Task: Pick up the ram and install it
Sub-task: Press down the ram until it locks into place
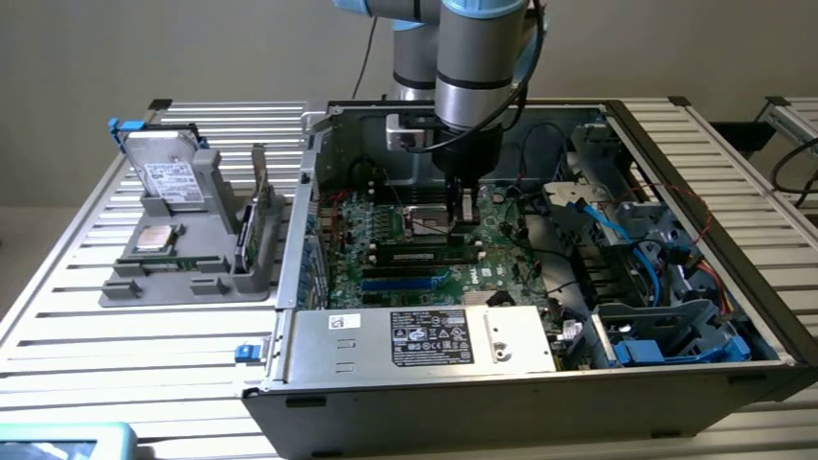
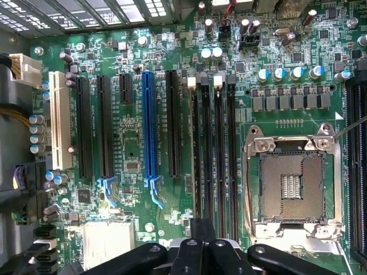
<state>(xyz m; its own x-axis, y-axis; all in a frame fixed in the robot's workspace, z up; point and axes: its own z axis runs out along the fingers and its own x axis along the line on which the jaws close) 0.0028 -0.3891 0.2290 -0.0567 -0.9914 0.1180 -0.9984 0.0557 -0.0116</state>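
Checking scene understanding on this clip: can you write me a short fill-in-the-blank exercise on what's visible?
1. The gripper hangs inside the open computer case, over the ____.
2. The processor socket is ____.
3. The long slot flanked by black slots is ____.
4. The grey tray lies at the exterior view's ____ of the case.
Missing words: motherboard; empty; blue; left.

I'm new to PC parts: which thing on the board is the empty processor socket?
Look inside the open computer case, on the green motherboard. The processor socket lies beside the four long black memory slots; it alone is square, with a silver metal frame.
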